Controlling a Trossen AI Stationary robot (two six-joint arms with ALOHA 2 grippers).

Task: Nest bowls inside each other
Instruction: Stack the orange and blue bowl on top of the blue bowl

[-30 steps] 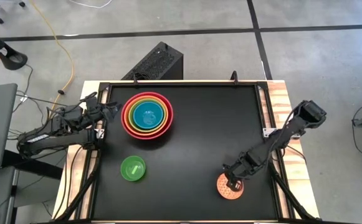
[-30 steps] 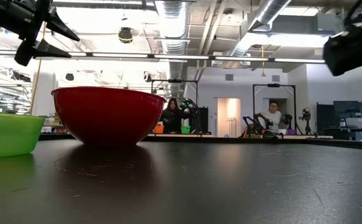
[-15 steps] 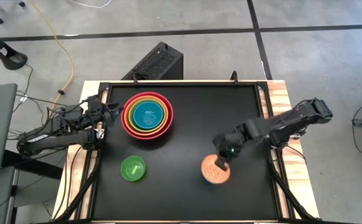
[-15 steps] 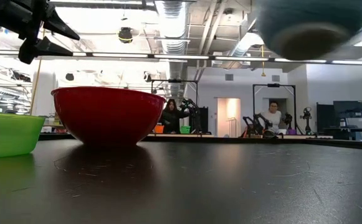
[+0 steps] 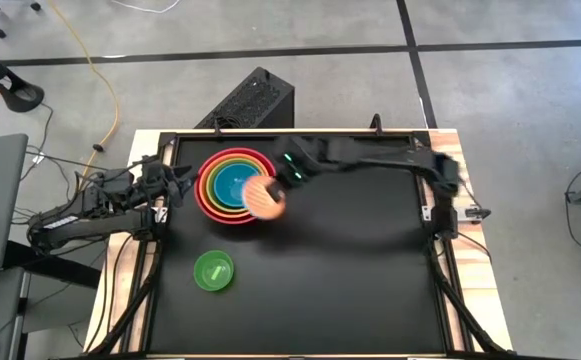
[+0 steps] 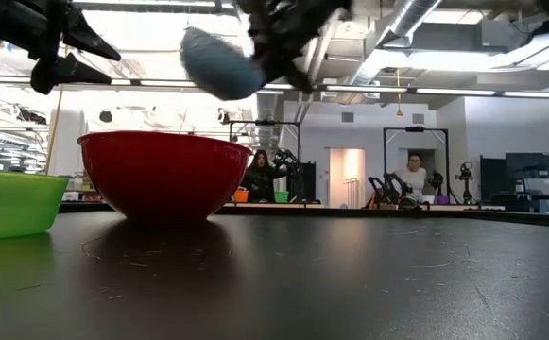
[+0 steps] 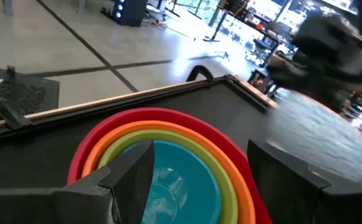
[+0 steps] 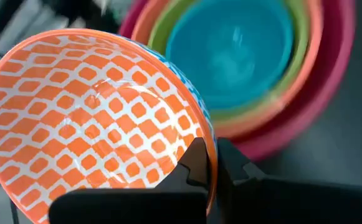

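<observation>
No readable text, labels, brands, numbers or signs in any view.

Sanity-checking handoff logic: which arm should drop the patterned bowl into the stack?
Right. The right gripper already pinches the patterned orange bowl at its rim, above the nested stack. The left gripper waits open at the table's left edge.

Black table point(image 5: 350, 270) with light wooden edges, set on grey concrete floor point(image 5: 490, 90) crossed by dark lines. Black ribbed box point(image 5: 250, 100) on floor just behind table. Yellow cable point(image 5: 100, 75) trailing across floor at left. Low view: two seated people point(image 6: 411, 179) far back in room; ceiling ducts point(image 6: 260, 38) overhead.
</observation>
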